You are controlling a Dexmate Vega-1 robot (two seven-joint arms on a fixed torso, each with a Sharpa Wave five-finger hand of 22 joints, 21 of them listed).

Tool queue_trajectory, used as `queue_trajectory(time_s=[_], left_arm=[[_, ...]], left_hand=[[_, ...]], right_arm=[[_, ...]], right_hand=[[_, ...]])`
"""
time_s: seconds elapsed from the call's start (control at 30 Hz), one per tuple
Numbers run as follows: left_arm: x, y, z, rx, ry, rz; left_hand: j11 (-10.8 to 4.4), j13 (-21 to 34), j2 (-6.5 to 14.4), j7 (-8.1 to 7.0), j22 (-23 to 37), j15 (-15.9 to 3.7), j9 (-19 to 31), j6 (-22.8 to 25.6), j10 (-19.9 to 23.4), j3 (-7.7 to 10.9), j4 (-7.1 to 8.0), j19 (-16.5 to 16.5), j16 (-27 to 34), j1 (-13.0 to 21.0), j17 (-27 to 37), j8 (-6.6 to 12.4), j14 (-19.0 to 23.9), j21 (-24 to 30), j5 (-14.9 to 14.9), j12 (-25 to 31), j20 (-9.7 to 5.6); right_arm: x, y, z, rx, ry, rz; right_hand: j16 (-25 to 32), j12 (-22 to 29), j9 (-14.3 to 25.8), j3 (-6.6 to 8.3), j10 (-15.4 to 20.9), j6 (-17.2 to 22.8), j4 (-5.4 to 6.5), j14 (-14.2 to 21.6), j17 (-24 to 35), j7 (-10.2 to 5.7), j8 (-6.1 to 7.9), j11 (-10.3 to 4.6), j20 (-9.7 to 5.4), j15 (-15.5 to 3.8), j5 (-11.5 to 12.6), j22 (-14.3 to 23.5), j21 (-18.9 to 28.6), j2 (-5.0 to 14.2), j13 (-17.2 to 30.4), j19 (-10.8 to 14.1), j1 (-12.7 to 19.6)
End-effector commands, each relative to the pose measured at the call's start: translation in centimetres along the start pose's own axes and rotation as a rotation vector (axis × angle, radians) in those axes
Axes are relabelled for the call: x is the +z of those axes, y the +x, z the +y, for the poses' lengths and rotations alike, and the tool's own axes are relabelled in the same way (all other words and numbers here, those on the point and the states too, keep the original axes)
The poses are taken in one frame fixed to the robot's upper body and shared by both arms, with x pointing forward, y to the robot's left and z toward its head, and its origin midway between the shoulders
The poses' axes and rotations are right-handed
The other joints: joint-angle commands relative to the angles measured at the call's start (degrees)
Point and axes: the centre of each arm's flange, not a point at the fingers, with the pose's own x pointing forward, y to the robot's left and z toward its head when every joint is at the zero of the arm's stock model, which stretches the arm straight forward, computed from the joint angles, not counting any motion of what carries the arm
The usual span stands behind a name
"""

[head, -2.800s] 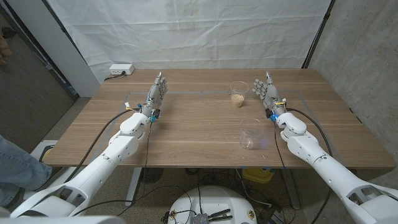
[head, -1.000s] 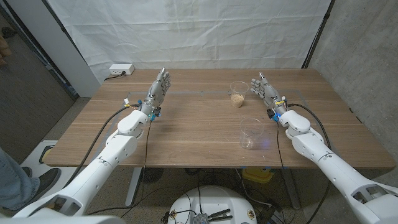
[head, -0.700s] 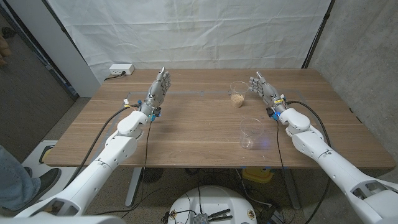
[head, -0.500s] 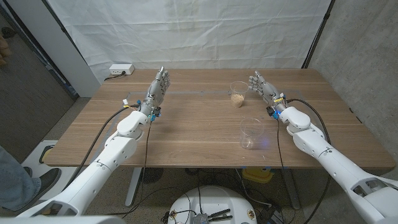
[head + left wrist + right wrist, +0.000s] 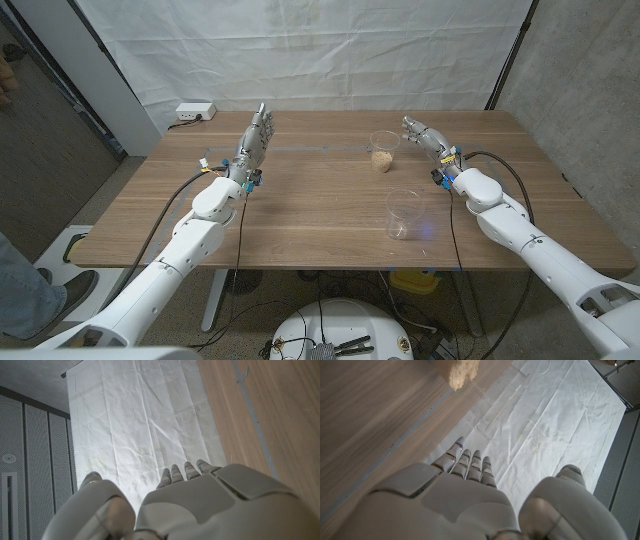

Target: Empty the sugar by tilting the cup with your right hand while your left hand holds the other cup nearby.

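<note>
A clear cup with brown sugar (image 5: 383, 151) in its bottom stands at the far middle-right of the wooden table (image 5: 300, 215). A second clear cup (image 5: 403, 213), empty, stands nearer the front edge. My right hand (image 5: 424, 134) is raised just right of the sugar cup, fingers apart and reaching toward it, a small gap between them. In the right wrist view the sugar (image 5: 462, 371) shows beyond my right hand (image 5: 470, 495). My left hand (image 5: 255, 141) stands upright over the far left of the table, fingers straight, holding nothing. The left wrist view has my left hand (image 5: 175, 502) against the white backdrop.
A white power strip (image 5: 194, 111) lies at the table's far left corner. A white sheet (image 5: 300, 50) hangs behind the table. A person's leg and shoe (image 5: 30, 290) show at the left edge, beside the table. A concrete wall stands to the right.
My right hand has moved away from me and leaned left toward the sugar cup. My left hand has risen a little. Both cups stand where they were.
</note>
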Motion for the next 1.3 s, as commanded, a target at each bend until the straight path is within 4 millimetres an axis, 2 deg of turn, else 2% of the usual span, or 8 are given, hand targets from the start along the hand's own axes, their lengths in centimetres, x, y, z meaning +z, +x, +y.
queue_trajectory(time_s=[0.03,0.27,0.43,0.7,0.87,0.97,1.07,1.3], left_arm=[[0.3,0.7,-1.1,-0.008,0.001,-0.017],[0.5,0.7,-1.4,-0.001,-0.001,-0.022],[0.6,0.5,-1.8,0.002,-0.001,-0.023],[0.7,0.2,-2.1,0.012,-0.002,-0.029],[0.7,0.1,-2.4,0.013,-0.006,-0.031],[0.7,0.1,-2.5,0.01,-0.019,-0.036],[0.9,0.1,-2.5,0.013,-0.029,-0.041],[1.0,0.1,-2.7,0.012,-0.027,-0.045]], left_hand=[[0.11,0.24,-0.08,-0.04,0.12,0.1,0.18,0.42,0.1,-0.32,-0.02,-0.62,0.41,0.42,0.15,0.36,0.32,-0.12,0.34,0.01,-2.28],[0.03,0.24,-0.01,-0.11,0.13,0.11,0.19,0.47,0.27,-0.41,-0.01,-0.67,0.42,0.42,0.16,0.32,0.43,-0.23,0.33,0.03,-2.16],[0.01,0.25,0.04,-0.15,0.14,0.08,0.19,0.62,0.29,-0.48,0.0,-0.68,0.41,0.42,0.16,0.35,0.44,-0.3,0.33,0.01,-2.05],[0.06,0.25,0.13,-0.13,0.15,0.06,0.2,0.72,0.28,-0.58,0.02,-0.68,0.4,0.42,0.17,0.33,0.51,-0.39,0.32,-0.03,-2.0],[0.01,0.25,0.19,-0.06,0.15,0.03,0.2,0.81,0.38,-0.62,0.03,-0.67,0.4,0.41,0.17,0.34,0.54,-0.43,0.32,-0.01,-2.0],[0.01,0.25,0.21,-0.1,0.15,0.01,0.2,0.84,0.44,-0.64,0.04,-0.69,0.4,0.41,0.17,0.34,0.56,-0.46,0.32,0.0,-1.97],[0.21,0.25,0.26,-0.06,0.16,0.01,0.2,0.93,0.52,-0.69,0.05,-0.63,0.4,0.41,0.17,0.35,0.61,-0.48,0.32,0.01,-2.12],[0.15,0.26,0.37,0.05,0.16,0.13,0.21,1.14,0.7,-0.8,0.06,-0.67,0.4,0.42,0.17,0.37,0.72,-0.6,0.31,0.03,-2.68]], right_arm=[[0.0,-0.1,-0.1,-0.022,-0.144,0.024],[0.0,0.0,-0.5,0.008,-0.217,0.061],[0.1,-0.1,-0.5,0.006,-0.268,0.065],[0.3,0.0,0.1,0.03,-0.414,0.095],[0.5,0.4,0.4,0.042,-0.472,0.098],[0.5,0.5,0.6,0.049,-0.494,0.1],[0.4,0.7,0.6,0.066,-0.506,0.106],[-0.1,1.0,0.8,0.103,-0.553,0.129]], right_hand=[[-0.14,-0.17,0.1,0.07,-0.67,-0.7,-0.57,-0.44,0.28,0.15,-0.23,0.04,-3.96,-0.28,0.53,0.13,-0.45,-0.2,0.1,-0.11,0.89],[-0.04,-0.2,0.12,-0.09,-1.25,-1.87,-1.1,-0.48,0.28,0.31,-0.34,-0.18,-4.2,-0.46,0.95,0.13,-0.7,-0.57,0.11,0.16,1.66],[-0.14,-0.25,0.13,-0.3,-1.99,-3.3,-1.8,-1.1,0.28,1.44,-0.41,-0.35,-4.28,-0.47,1.48,0.13,-1.19,-1.04,0.12,0.04,2.71],[-0.27,-0.42,0.15,-0.68,-3.25,-4.65,-2.5,-2.02,0.29,1.54,-0.37,-0.15,-4.26,-0.44,2.05,0.14,-1.85,-1.57,0.13,-0.42,3.7],[-0.43,-0.66,0.16,-1.13,-4.92,-6.27,-2.96,-3.28,0.3,1.68,-0.46,0.43,-4.34,-0.13,2.53,0.17,-2.47,-1.88,0.15,-0.96,4.29],[-0.38,-0.91,0.16,-1.61,-6.76,-7.94,-3.2,-4.03,0.32,1.78,-0.58,0.19,-4.29,-0.05,2.9,0.2,-2.88,-2.06,0.15,-1.17,4.5],[-0.3,-0.79,0.17,-2.08,-7.76,-10.54,-3.39,-4.65,0.33,2.47,-0.93,0.44,-4.31,0.18,3.27,0.21,-3.22,-2.11,0.16,-1.31,4.69],[-0.3,-0.83,0.19,-2.43,-8.69,-11.45,-3.48,-5.11,0.34,2.77,-0.76,0.56,-4.38,0.22,3.5,0.22,-3.45,-2.14,0.16,-1.44,4.74]])
